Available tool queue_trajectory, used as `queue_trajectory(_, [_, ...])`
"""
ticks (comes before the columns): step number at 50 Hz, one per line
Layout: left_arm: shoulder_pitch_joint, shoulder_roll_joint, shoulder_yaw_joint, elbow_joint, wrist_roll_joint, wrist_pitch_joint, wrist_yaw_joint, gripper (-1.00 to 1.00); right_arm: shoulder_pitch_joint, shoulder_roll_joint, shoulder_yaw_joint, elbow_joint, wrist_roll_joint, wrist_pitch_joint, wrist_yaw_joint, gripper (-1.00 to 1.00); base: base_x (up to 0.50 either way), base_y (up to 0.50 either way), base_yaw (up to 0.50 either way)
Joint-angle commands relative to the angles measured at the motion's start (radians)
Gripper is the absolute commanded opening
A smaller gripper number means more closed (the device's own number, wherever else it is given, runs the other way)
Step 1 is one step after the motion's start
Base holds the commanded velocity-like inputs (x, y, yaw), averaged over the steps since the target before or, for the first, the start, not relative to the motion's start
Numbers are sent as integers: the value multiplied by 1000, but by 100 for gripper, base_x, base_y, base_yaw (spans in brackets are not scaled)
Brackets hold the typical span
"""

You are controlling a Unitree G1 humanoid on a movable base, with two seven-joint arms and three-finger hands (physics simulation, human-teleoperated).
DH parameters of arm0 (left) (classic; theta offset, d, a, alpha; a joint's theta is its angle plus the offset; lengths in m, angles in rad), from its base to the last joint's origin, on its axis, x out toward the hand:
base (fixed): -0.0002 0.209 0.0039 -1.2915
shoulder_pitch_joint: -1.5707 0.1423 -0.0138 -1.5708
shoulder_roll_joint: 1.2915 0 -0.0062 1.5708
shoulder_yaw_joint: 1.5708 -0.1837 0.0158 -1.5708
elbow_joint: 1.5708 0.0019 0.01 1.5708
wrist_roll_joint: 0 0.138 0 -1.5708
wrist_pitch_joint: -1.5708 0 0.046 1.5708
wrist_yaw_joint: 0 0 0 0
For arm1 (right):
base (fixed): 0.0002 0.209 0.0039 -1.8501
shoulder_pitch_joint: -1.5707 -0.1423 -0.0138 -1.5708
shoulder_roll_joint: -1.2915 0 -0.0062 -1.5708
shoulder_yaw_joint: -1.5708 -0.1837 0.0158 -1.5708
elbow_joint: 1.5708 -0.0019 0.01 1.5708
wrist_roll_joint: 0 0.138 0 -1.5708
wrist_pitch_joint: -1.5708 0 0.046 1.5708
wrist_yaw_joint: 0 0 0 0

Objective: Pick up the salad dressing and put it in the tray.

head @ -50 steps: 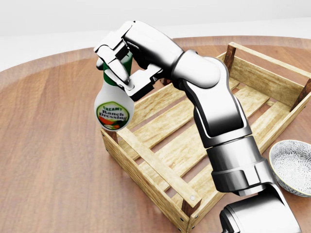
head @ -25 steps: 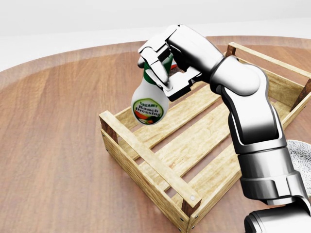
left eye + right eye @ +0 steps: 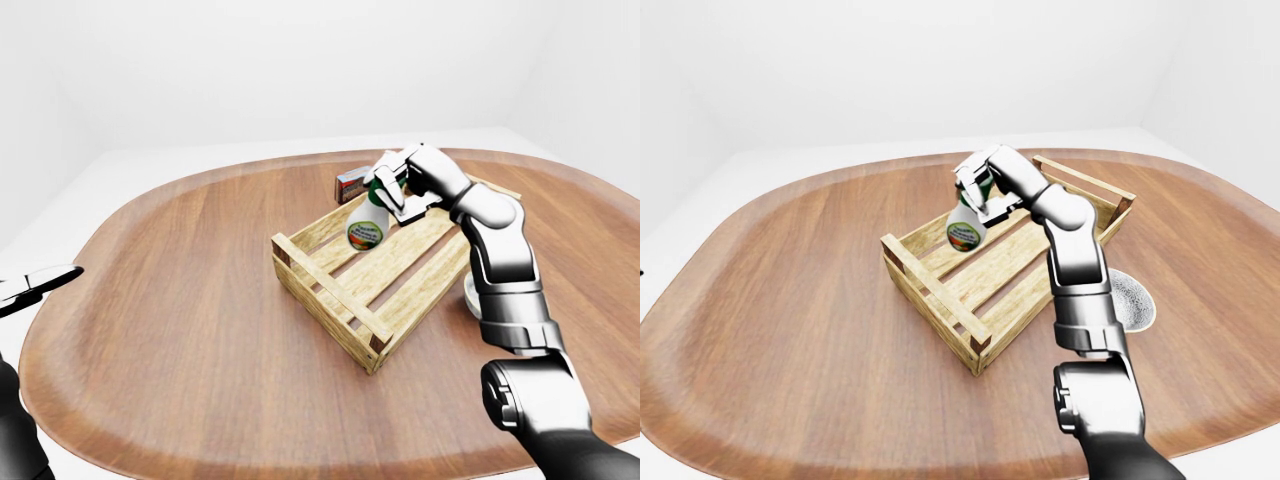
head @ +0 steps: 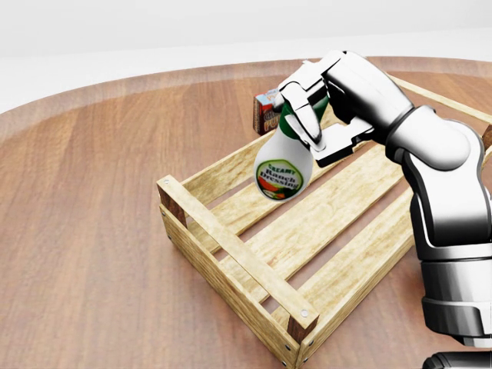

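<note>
My right hand [image 4: 311,104] is shut on the neck of the salad dressing bottle [image 4: 283,171], a white bottle with a green cap and a "Creamy Ranch Dressing" label. The bottle hangs tilted above the slatted floor of the wooden crate tray [image 4: 231,254], over its left half in the head view. The same hold shows in the left-eye view [image 3: 368,224] and in the right-eye view [image 3: 965,230]. My left hand [image 3: 40,284] is at the left edge of the left-eye view, fingers spread and empty, far from the tray.
A small red-brown box [image 4: 266,111] stands on the round wooden table [image 4: 84,231] just beyond the tray's far side. A patterned white bowl [image 3: 1132,298] sits on the table to the right of the tray, beside my right arm.
My right hand has carried the bottle rightward in the head view, from outside the tray's left wall to above its slats. The small box has come into sight behind the hand.
</note>
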Motion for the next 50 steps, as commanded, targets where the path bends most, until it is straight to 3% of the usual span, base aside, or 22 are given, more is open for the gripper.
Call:
queue_trajectory(1, [0, -2, 0, 0, 4, 0, -2, 100, 20, -46, -33, 19, -25, 0, 0, -100, 0, 0, 0])
queue_trajectory(18, [0, -4, -3, -3, 7, 0, -1, 100, 13, -93, -63, 235, -8, 0, 0, -100, 0, 0, 0])
queue_trajectory(35, [-1, -4, -11, 12, 14, 0, -3, 100, -162, -136, -72, 809, 54, 0, -213, -100, 0, 0, 0])
queue_trajectory(42, [0, -8, -15, 14, 21, 0, -7, 100, -161, -132, -78, 918, 88, 0, -233, -100, 0, 0, 0])
queue_trajectory(50, [1, -9, -11, 5, 17, 0, -5, 100, -150, -129, -80, 962, 105, -53, -255, -100, 0, 0, 0])
